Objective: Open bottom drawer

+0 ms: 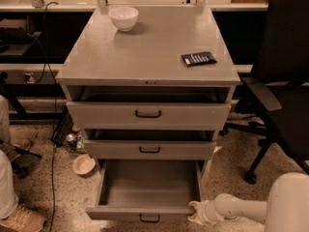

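The grey cabinet (pixel 149 57) has three drawers. The bottom drawer (pixel 145 211) is pulled far out, its inside bare, with a small black handle (pixel 149 219) at the lower edge of the view. The middle drawer (pixel 149 149) and top drawer (pixel 147 114) stand slightly out. My gripper (pixel 194 211) on its white arm reaches in from the lower right and sits at the bottom drawer's front right corner, touching the front panel.
A white bowl (pixel 123 17) and a dark flat packet (pixel 198 58) lie on the cabinet top. A black office chair (pixel 280 86) stands close on the right. A small bowl (pixel 83 164) and a can (pixel 71 139) lie on the floor at left, by a person's shoe (pixel 21 220).
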